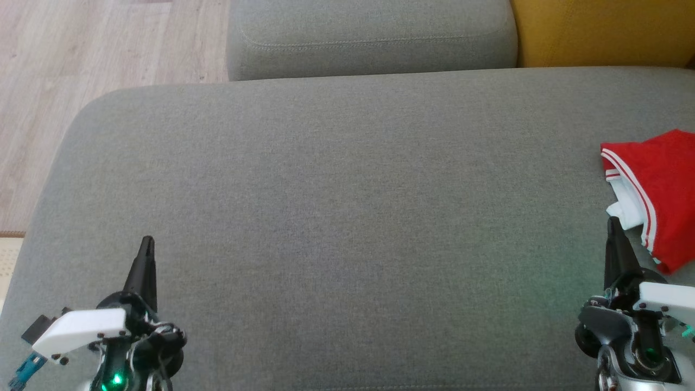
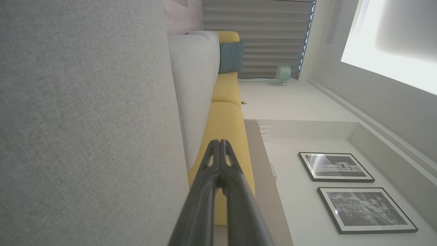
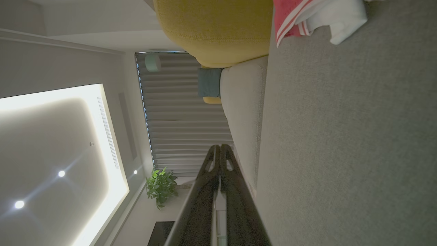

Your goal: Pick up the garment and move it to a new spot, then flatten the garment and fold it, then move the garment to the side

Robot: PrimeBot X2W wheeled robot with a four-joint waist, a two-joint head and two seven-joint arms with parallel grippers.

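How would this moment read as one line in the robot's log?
red-and-white garment: right edge of gray sofa seat | left gripper: shut, empty | right gripper: shut, empty, beside garment

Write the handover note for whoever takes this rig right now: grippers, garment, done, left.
Hands: left gripper shut, empty, over the grey cushion; right gripper shut, empty, tip close beside the red garment, not gripping it.
Garment: a compact bundle with white trim at the cushion's right edge, partly cut off in the head view.
Done: unclear; it looks roughly folded and may already be set aside.
Left: check the fold; if untidy, bring it to the middle, flatten, fold, move aside.
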